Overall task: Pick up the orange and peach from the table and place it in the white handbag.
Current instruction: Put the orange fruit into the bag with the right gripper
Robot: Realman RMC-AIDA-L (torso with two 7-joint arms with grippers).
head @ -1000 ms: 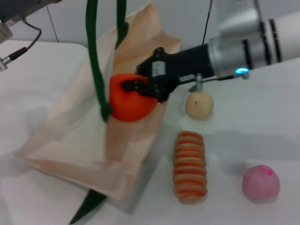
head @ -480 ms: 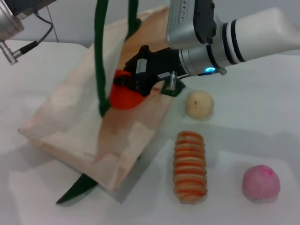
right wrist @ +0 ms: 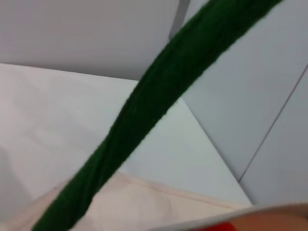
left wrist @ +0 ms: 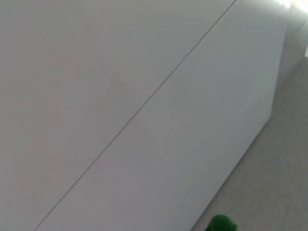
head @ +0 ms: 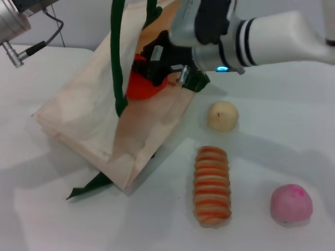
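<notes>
We find the right gripper (head: 148, 70) clamped on the orange (head: 142, 86) at the mouth of the white handbag (head: 99, 117). Step in hand, we judge: depositing it. Next: release, then fetch the peach (head: 291, 204), lying well apart on the table (head: 272, 130).

Pale wall (left wrist: 120, 96), green handle tip (left wrist: 221, 224)
</notes>
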